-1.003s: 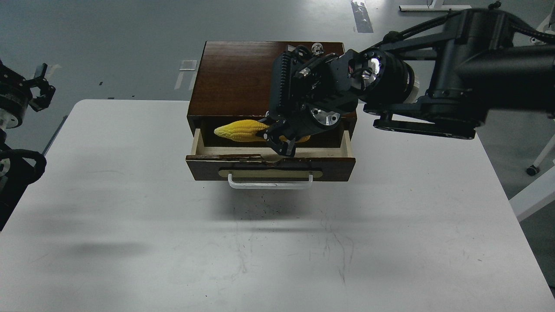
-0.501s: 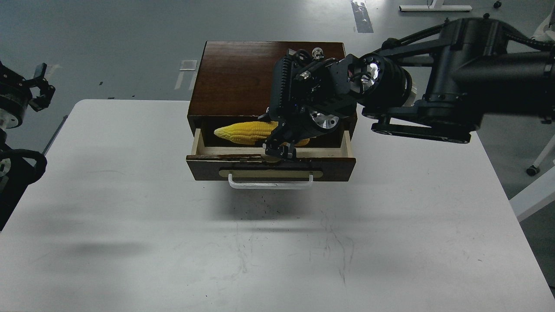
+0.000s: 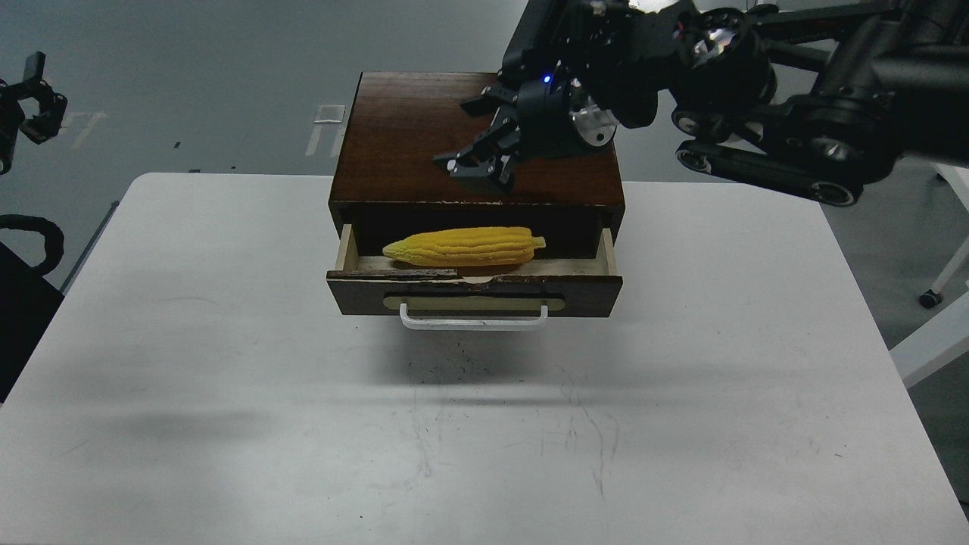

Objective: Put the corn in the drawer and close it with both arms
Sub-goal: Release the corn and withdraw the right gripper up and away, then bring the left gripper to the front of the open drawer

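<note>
The yellow corn (image 3: 465,246) lies lengthwise in the open drawer (image 3: 475,294), its point to the left. The drawer has a dark brown front with a white bar handle (image 3: 473,322) and stands pulled out of the brown wooden box (image 3: 424,136). My right gripper (image 3: 477,163) hangs above the box top, apart from the corn, fingers spread and empty. My left gripper (image 3: 34,102) is at the far left edge, off the table, small and dark.
The white table (image 3: 484,424) spreads in front of the drawer, with scuff marks near its middle. Grey floor lies behind the box. A white stand leg (image 3: 935,341) is at the right edge.
My right gripper let go of the corn and rose up and back from the drawer to above the box top. The corn now lies flat in the drawer. The left gripper moved up.
</note>
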You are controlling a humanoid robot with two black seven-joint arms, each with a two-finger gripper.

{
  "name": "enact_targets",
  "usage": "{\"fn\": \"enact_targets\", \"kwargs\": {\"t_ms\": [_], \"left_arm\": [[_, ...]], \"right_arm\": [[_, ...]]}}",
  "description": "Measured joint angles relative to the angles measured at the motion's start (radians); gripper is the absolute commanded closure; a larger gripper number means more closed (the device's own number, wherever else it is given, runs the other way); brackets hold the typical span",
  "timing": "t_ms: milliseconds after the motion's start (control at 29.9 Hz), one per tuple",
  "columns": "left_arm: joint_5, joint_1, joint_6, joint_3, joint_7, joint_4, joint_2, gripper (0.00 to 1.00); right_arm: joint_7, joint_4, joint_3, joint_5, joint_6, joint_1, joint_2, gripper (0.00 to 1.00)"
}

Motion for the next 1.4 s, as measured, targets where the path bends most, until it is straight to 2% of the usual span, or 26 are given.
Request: {"fn": "enact_targets", "kwargs": {"t_ms": [67,234,401,635,769,802,869,902,936,969,1003,1203,1404], "left_arm": [[0.006,-0.023,0.000,0.009,0.013,-0.018,0.000,0.02],[0.106,-0.077,0.000,0.046,0.106,-0.139,0.013,0.02],[0.259,-0.109,0.000,0.046,0.120,-0.312,0.031,0.03],[0.535,-0.123,0.000,0.036,0.113,-0.678,0.070,0.17],[0.745,-0.123,0.000,0.033,0.101,-0.870,0.098,0.29],[0.806,-0.123,0.000,0.033,0.090,-0.918,0.110,0.41],[0.957,-0.122,0.000,0.032,0.052,-1.017,0.136,0.57],[1.038,-0.121,0.000,0.032,0.031,-1.063,0.146,0.60],[1.116,-0.121,0.000,0.033,0.015,-1.104,0.153,0.73],[1.204,-0.121,0.000,0.035,0.001,-1.150,0.159,0.91],[1.280,-0.121,0.000,0.038,-0.007,-1.187,0.163,0.98],[1.593,-0.116,0.000,0.063,-0.020,-1.363,0.161,1.00],[1.754,-0.128,0.000,0.133,-0.017,-1.391,0.127,1.00]], "right_arm": [[-0.004,-0.034,0.048,0.107,0.005,-0.017,-0.037,0.00],[-0.008,-0.114,0.098,0.430,0.012,-0.034,-0.138,0.00],[-0.003,-0.137,0.113,0.681,0.013,-0.100,-0.283,0.00],[0.001,-0.212,0.253,1.003,0.017,-0.301,-0.393,0.00],[0.000,-0.317,0.369,1.125,0.062,-0.437,-0.401,0.00],[0.000,-0.341,0.397,1.147,0.078,-0.469,-0.402,0.00],[0.000,-0.380,0.456,1.189,0.107,-0.528,-0.402,0.00],[0.000,-0.393,0.483,1.205,0.118,-0.554,-0.400,0.00],[0.000,-0.400,0.506,1.216,0.125,-0.575,-0.399,0.00],[0.000,-0.404,0.531,1.225,0.129,-0.596,-0.397,0.00],[0.000,-0.406,0.552,1.230,0.132,-0.611,-0.396,0.00],[0.002,-0.408,0.617,1.236,0.142,-0.678,-0.390,0.00],[0.015,-0.424,0.645,1.306,0.178,-0.754,-0.382,0.00]]}}
